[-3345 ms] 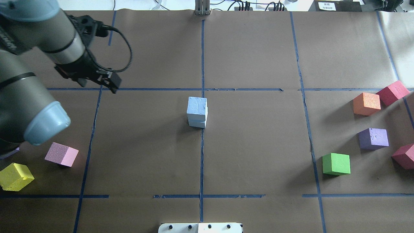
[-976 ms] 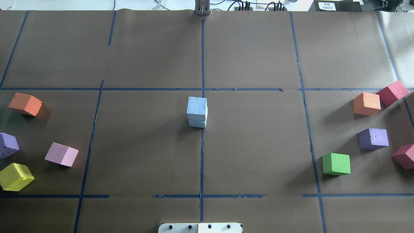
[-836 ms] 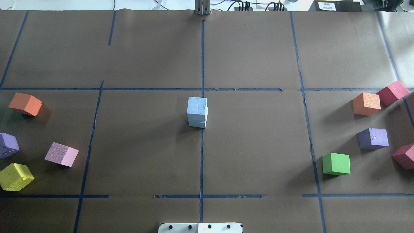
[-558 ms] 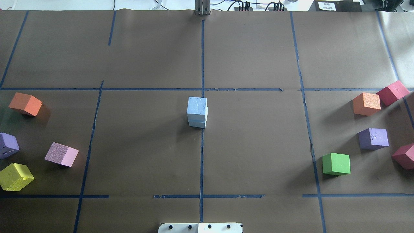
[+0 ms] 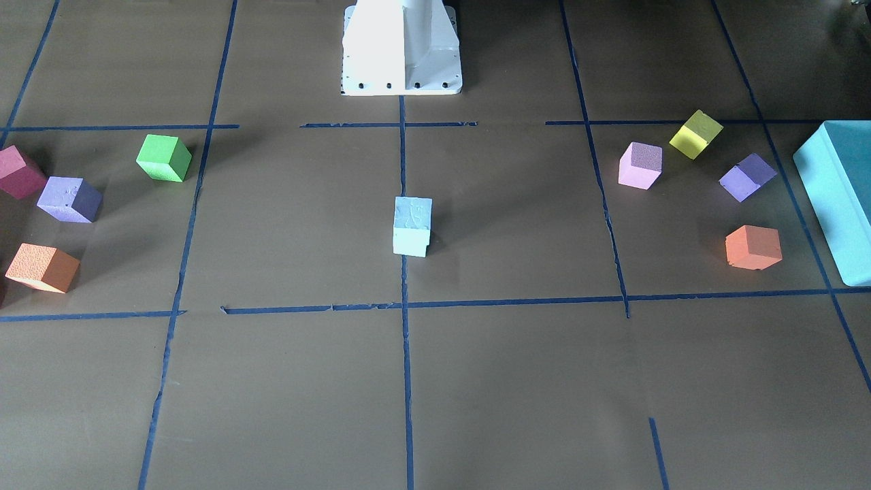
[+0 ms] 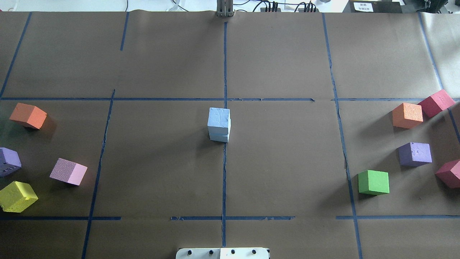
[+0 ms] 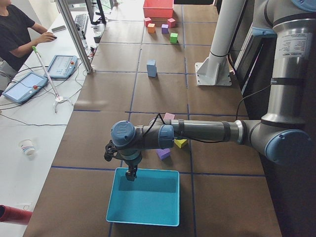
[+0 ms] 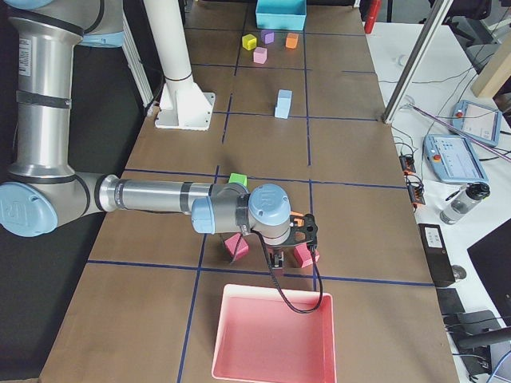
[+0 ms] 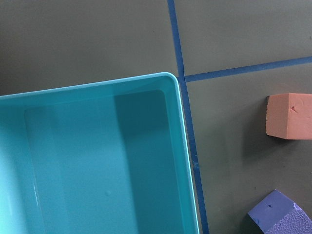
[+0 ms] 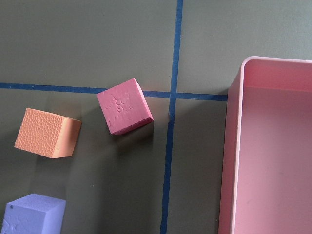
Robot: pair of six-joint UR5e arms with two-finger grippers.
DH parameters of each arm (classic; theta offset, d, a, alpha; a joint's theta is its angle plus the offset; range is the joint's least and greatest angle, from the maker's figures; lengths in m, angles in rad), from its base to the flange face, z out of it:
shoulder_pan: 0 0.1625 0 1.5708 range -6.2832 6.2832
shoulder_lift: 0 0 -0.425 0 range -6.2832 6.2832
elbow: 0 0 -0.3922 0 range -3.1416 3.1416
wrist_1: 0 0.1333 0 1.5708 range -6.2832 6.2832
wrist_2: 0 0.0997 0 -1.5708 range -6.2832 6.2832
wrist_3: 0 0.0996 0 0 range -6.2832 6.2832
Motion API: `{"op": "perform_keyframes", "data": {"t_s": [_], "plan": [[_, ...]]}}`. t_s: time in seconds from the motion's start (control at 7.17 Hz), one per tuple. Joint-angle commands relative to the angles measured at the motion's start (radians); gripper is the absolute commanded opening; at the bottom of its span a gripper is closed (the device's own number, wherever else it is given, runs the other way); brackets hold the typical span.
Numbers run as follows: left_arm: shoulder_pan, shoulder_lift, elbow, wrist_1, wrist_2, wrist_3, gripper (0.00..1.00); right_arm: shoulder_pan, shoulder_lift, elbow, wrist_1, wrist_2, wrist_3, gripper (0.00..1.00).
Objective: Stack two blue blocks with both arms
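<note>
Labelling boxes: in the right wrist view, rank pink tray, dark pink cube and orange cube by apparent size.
1. pink tray, largest though cropped.
2. dark pink cube and orange cube: about equal, unranked.

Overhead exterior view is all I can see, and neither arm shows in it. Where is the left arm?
Observer: The left arm is stretched out low beyond your left edge. Its jaws hang at the rim of a teal bin.
Operator: And the right arm?
Observer: The right arm reaches out low at the table's other end. Its jaws are just short of a pink bin, not over it.
Operator: Anything inside the teal bin?
Observer: The left wrist view shows only part of it, and that part holds nothing.
</note>
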Motion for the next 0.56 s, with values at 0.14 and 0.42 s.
{"op": "perform_keyframes", "data": {"t_s": [0.14,0.42], "plan": [[0.000,0.001,0.001,0.000,0.000,-0.002,1.00,0.000,-0.001,0.000,0.000,0.000,0.000,1.00],[0.000,0.001,0.003,0.002,0.001,-0.010,1.00,0.000,-0.004,-0.002,0.000,-0.002,0.000,1.00]]}}
